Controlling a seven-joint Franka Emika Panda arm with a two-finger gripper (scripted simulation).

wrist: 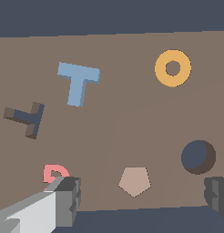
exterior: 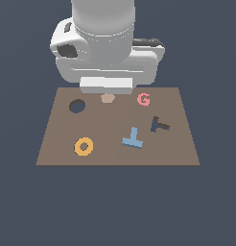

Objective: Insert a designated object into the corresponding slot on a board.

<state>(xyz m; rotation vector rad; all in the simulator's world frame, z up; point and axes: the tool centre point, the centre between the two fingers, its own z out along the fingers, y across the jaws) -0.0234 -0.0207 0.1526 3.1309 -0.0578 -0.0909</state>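
I am hovering over the far edge of the board, and my end effector is spread wide and holding nothing, its two fingers standing well apart with the tan pentagon lying beneath the gap. The blue T is lying flat on the board, well out ahead of my end effector and off toward the finger that has the pink G beside it. Its stem is running roughly along my line of reach, with the crossbar at the far end. The T slot is sitting just beside the T, further out on that same side, turned to a different angle. I judge the coming move is a reach forward and sideways to the T.
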